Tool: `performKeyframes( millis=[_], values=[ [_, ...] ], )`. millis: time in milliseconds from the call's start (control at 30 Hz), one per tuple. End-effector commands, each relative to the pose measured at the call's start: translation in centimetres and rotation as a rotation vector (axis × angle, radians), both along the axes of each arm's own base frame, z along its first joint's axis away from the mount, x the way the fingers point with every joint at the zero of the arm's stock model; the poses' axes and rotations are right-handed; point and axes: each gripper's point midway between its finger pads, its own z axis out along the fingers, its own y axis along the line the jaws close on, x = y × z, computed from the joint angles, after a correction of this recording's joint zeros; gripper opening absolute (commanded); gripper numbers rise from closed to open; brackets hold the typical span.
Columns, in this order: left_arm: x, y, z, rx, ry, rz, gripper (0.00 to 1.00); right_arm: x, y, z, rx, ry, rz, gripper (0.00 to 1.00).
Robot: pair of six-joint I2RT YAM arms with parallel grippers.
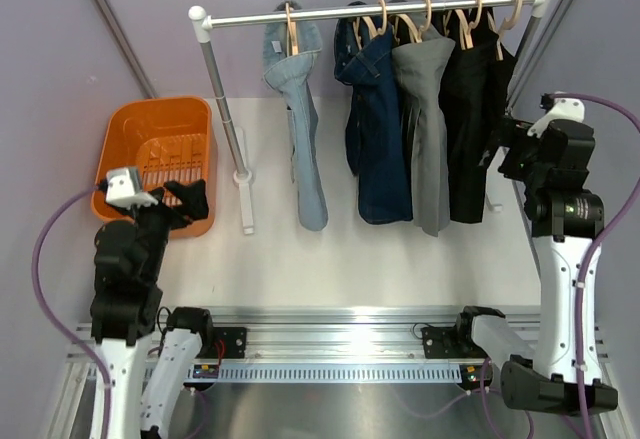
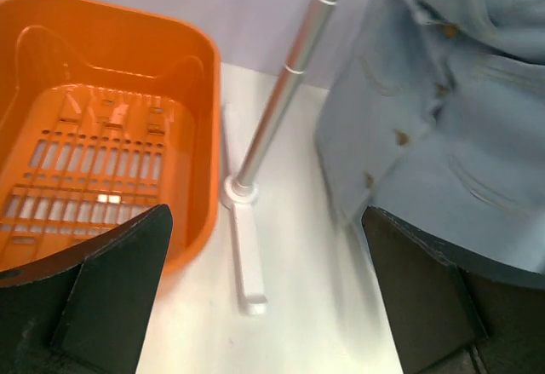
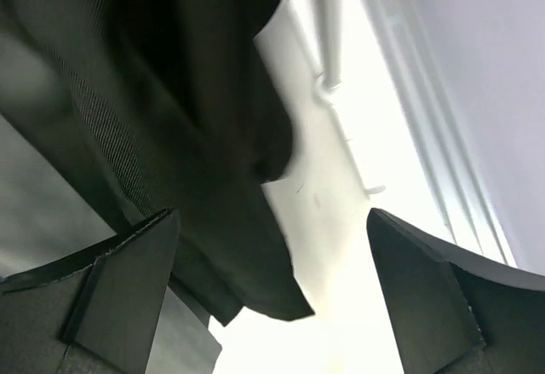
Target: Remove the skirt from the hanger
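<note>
The pale denim skirt (image 1: 300, 109) hangs on a wooden hanger (image 1: 290, 27) at the left of the rail (image 1: 370, 9), apart from the other clothes; I take it as the target, though that is a guess. The left end effector (image 1: 185, 199), fingers apart and empty, sits raised over the basket's near edge. It should probably rise to the waistband and slip it off the hanger's shoulder, not tug the hem. The rack post (image 1: 228, 129) stands between them. The right end effector (image 1: 505, 144), also apart, sits against the black garments (image 1: 475, 129).
</note>
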Motion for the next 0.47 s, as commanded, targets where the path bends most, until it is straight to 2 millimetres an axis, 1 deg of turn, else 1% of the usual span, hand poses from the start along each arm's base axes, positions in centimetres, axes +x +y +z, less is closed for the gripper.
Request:
performKeyframes(
  millis=[0, 100, 167, 233, 433],
  values=[
    [-2.5, -2.1, 1.3, -0.077, -0.059, -0.117, 0.99, -2.7, -2.5, 4.7, 0.032, -0.139, -0.214, 0.99],
    [-2.7, -2.3, 1.1, -0.072, -0.042, -0.129, 0.99, -3.3, -2.5, 4.4, 0.072, -0.132, -0.245, 0.99],
    [-2.9, -2.5, 1.4, -0.063, -0.044, -0.140, 0.99, -3.4, -2.4, 4.1, 0.098, -0.127, -0.258, 0.99],
    [-3.0, -2.6, 1.1, -0.054, -0.021, -0.152, 0.99, -3.7, -2.3, 4.0, 0.112, -0.131, -0.267, 0.99],
    [-3.9, -3.9, 1.3, -0.085, 0.027, -0.222, 0.99, -3.9, -2.4, 3.6, 0.109, -0.116, -0.268, 0.99]
  ],
)
